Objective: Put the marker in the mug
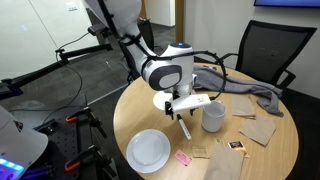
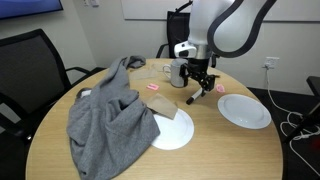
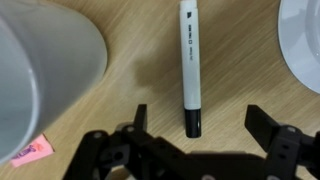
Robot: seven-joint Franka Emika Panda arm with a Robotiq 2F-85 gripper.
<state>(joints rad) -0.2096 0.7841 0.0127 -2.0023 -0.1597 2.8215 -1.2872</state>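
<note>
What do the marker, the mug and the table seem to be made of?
The marker: probably plastic; smooth white barrel with print, black end.
The mug: likely glazed ceramic; plain, pale, smooth wall.
The table: wood or wood-look laminate; light brown with grain lines.

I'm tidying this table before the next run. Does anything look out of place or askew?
A grey garment lies crumpled across the table, its edge covering part of a white plate, which is odd among dishes. The marker lies flat on the wood beside the mug, undamaged. Nothing looks spilled.
</note>
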